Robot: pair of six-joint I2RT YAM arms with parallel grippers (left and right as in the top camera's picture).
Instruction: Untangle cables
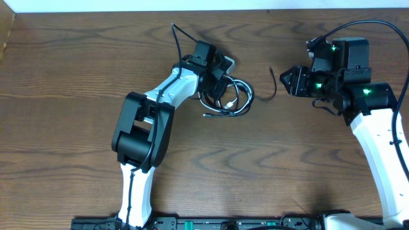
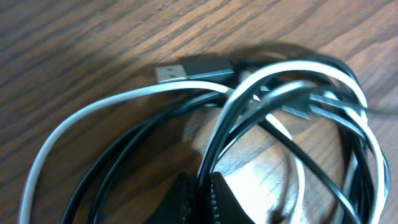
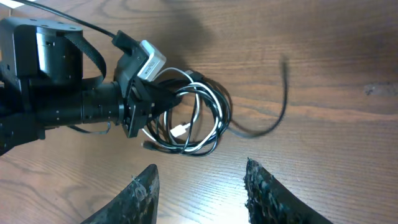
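The cables (image 1: pixel 231 97), one black and one white, lie wound together in a small coil on the wooden table. My left gripper (image 1: pixel 215 84) sits on the coil's left side. In the left wrist view its jaws (image 2: pixel 203 182) are shut on a dark strand of the coil (image 2: pixel 261 106), and a silver-tipped plug (image 2: pixel 171 71) lies just beyond. A loose black tail (image 1: pixel 273 86) curves from the coil toward my right gripper (image 1: pixel 291 80). That gripper (image 3: pixel 200 167) stands open and empty, short of the coil (image 3: pixel 199 118), touching nothing.
The thick black wires of the arms (image 1: pixel 176 38) run over the left arm and over the right arm (image 1: pixel 364 25). The table's far edge (image 1: pixel 204 10) meets a white surface at the top.
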